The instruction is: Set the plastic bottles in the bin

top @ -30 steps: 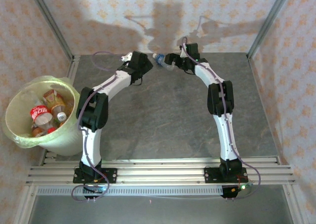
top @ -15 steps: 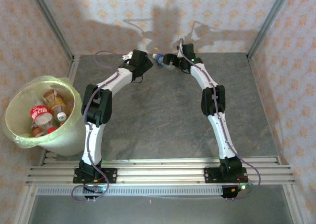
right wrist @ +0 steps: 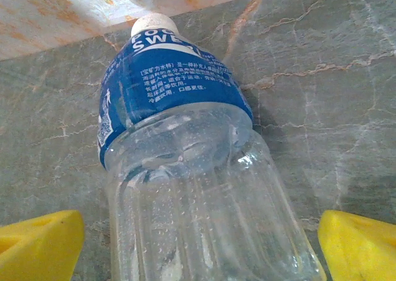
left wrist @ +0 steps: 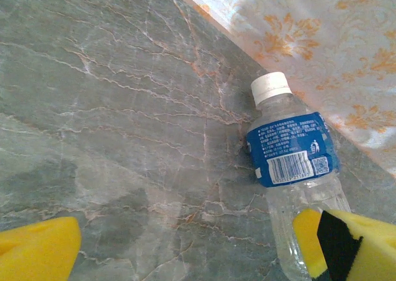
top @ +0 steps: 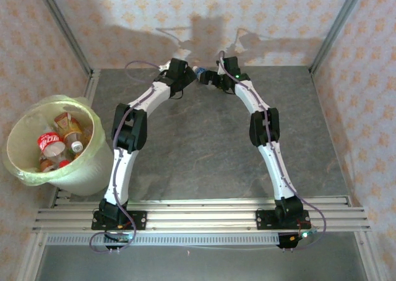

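Two grippers meet near the far edge of the grey marbled table [top: 204,138], close to the patterned wall [left wrist: 322,39]. We record the left gripper [left wrist: 192,250] with its yellow fingers [left wrist: 37,250] spread wide and nothing between them. A blue-labelled bottle [left wrist: 291,151] with a white cap overlaps the right-hand finger in that view.

The right gripper [right wrist: 198,244] has the same bottle between its fingers, which also stand wide apart. One finger appears to touch the clear body and the other shows a gap. We cannot tell whether the bottle is clamped.

From above, the bottle lies between the two grippers, cap toward the left one. The bin [top: 86,172] stands beyond the table's left side, well apart from both grippers. Several bottles [top: 54,142] lie inside it.
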Action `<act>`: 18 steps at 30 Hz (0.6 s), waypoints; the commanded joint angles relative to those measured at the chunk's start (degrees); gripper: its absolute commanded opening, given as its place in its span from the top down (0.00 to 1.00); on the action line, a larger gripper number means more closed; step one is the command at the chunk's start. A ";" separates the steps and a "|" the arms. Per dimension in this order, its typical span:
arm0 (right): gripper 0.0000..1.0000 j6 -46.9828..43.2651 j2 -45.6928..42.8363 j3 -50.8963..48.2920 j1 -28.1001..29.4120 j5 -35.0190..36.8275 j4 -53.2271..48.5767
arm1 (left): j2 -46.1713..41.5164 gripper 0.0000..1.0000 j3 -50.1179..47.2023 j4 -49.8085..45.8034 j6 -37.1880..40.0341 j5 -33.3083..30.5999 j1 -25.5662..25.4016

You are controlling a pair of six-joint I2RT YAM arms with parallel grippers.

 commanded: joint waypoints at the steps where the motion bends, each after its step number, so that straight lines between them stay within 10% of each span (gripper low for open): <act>1: 0.10 2.02 0.68 -0.59 0.21 3.01 -3.03 | 1.34 0.00 3.86 -3.64 -0.38 1.61 0.55; 10: 0.41 0.27 -4.85 -5.52 0.23 3.14 -2.79 | -2.55 0.00 -0.37 -2.74 1.82 3.67 0.56; 18: 0.57 -4.41 -29.31 -37.53 0.25 1.36 10.24 | -18.12 0.00 -18.75 13.02 3.24 13.65 0.65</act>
